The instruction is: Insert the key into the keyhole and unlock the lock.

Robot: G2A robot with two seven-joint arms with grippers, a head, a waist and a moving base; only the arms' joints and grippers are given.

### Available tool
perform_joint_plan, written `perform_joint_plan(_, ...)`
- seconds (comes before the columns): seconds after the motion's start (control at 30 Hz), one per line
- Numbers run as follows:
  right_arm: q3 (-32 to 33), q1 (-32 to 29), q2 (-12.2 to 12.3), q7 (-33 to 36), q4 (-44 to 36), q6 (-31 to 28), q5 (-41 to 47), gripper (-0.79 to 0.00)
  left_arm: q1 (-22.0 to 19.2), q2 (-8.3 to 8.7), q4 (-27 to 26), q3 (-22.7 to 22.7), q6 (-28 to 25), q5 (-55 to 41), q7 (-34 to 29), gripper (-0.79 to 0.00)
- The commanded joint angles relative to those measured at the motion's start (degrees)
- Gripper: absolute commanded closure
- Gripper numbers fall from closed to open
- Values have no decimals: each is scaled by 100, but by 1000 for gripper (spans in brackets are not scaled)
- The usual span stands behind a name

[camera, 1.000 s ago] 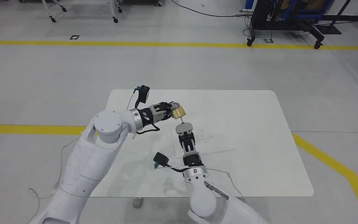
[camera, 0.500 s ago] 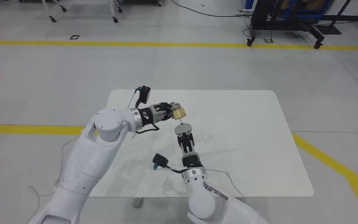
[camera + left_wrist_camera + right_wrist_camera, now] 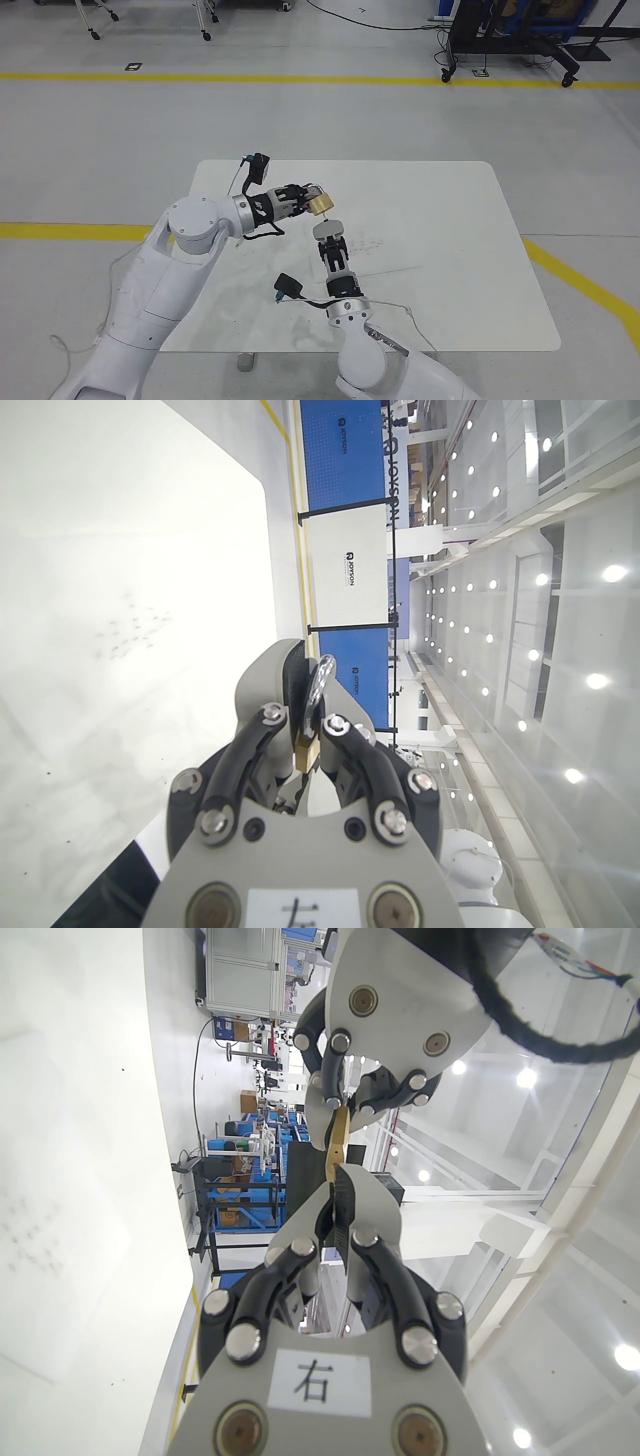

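Here, above the white bench [image 3: 450, 250], the left claw [image 3: 303, 201] clamps the small brass lock [image 3: 319, 203] while the right claw [image 3: 329, 231], closed on the key [image 3: 326, 1218], meets its base. Both pieces look rigid, light and slippery; the key's flat head likely grips best.

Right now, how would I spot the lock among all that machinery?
Find the white table; above its left half, the two arms meet. The left claw grips the padlock there, with the right claw holding a key up to it. It is the only brass-yellow block, with a silver loop, among grey and black robot parts.
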Motion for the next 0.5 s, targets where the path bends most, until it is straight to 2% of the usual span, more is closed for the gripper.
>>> perform_joint_plan(0.0,0,8,-1,-4,7,-6,0,0,21,4,-33,5,-61,54,-1,0)
perform_joint_plan(0.47,-210,217,35,360,91,-134,0,0,123,38,-383,125,-309,661,-45,0)
